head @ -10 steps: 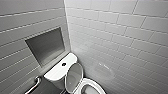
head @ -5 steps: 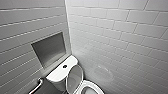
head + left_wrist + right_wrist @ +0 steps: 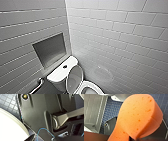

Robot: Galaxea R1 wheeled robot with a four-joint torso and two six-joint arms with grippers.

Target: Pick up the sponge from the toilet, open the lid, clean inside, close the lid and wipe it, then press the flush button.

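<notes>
Lid (image 3: 74, 78) upright; sponge (image 3: 139, 119) aloft

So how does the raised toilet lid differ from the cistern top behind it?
The lid stands raised, nearly upright; the cistern top lies flat. The lid is oval, the cistern top a rounded rectangle. The cistern top carries a dark round flush button in its middle; the lid is plain. The lid's facing side looks greyish, the cistern top brighter white. Both are smooth parts of the same toilet.
</notes>
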